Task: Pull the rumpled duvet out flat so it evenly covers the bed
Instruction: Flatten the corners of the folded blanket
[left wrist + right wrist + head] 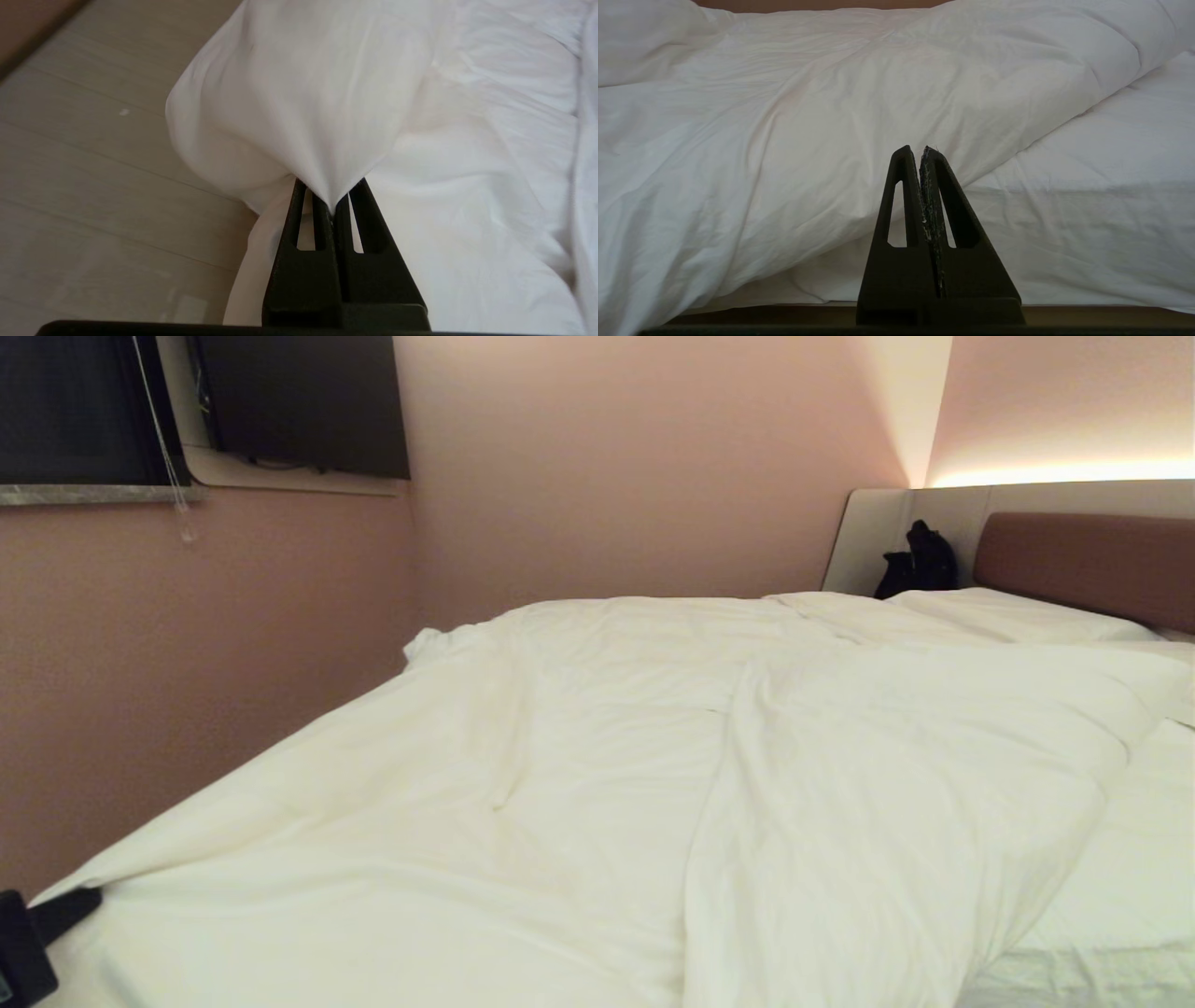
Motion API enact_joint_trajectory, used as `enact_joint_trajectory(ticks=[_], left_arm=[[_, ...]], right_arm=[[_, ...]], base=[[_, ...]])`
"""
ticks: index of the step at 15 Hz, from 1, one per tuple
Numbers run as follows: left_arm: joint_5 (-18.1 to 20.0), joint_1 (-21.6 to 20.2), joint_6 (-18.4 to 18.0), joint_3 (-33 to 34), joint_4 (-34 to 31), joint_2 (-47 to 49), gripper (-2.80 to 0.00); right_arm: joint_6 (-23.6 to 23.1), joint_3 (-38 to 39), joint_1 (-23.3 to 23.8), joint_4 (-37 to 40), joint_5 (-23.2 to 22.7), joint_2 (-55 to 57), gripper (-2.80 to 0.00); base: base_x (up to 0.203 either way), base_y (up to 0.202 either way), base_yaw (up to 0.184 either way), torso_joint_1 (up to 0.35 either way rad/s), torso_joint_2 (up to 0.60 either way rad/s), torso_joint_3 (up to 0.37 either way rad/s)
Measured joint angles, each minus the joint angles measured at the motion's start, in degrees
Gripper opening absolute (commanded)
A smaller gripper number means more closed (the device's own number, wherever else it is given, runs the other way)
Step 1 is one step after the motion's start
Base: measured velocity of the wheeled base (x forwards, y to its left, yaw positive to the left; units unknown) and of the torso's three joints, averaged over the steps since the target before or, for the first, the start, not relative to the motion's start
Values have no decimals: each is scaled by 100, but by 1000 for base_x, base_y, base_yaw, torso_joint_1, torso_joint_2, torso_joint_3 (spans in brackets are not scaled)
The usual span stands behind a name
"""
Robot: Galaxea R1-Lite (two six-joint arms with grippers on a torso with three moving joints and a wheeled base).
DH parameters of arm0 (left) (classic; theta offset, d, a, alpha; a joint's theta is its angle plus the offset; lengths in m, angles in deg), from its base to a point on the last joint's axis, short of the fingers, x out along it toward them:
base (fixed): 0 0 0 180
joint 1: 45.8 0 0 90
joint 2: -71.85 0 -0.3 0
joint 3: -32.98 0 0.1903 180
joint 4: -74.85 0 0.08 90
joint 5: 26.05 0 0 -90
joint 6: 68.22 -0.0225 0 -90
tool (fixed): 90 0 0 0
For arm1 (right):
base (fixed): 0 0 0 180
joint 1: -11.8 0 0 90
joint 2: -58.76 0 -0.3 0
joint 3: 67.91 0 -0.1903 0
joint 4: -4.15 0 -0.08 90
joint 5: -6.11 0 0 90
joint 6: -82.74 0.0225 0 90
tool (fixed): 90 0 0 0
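The white puffy duvet (597,756) lies wrinkled across the bed (1102,905), bunched toward the left, with bare sheet showing at the near right. My left gripper (79,901) sits at the bed's near left corner, shut on a pinch of the duvet (303,93), which is drawn into a taut cone from its tips (331,205) over the bed's edge. My right gripper (920,151) is shut with nothing in it, held off the bed's side, facing the duvet's edge (831,140) and the sheeted mattress (1087,196).
A pink wall (187,663) runs close along the bed's left side. A pillow (1008,614), the brownish-red headboard (1092,565) and a black object (920,562) are at the far right. Pale wood floor (93,186) lies beside the bed.
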Motion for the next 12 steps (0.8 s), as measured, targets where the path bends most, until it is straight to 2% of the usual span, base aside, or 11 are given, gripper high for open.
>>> enact_joint_trajectory(ticks=[2, 4, 7, 9, 12], left_arm=[[-261, 2, -144, -11, -276, -471, -280], [-518, 0, -455, 21, -365, -817, -280], [-854, -2, -724, 44, -458, -1233, -280], [-909, -5, -959, 1, -465, -1421, -280], [-1049, -5, -1110, -164, -477, -1565, -280]], right_arm=[[-1, 0, 0, 0, 0, 0, -280], [0, 0, 0, 0, 0, 0, -280], [0, 0, 0, 0, 0, 0, -280], [0, 0, 0, 0, 0, 0, -280], [0, 0, 0, 0, 0, 0, -280]], base=[[0, 0, 0, 0, 0, 0], [0, 0, 0, 0, 0, 0], [0, 0, 0, 0, 0, 0], [0, 0, 0, 0, 0, 0], [0, 0, 0, 0, 0, 0]])
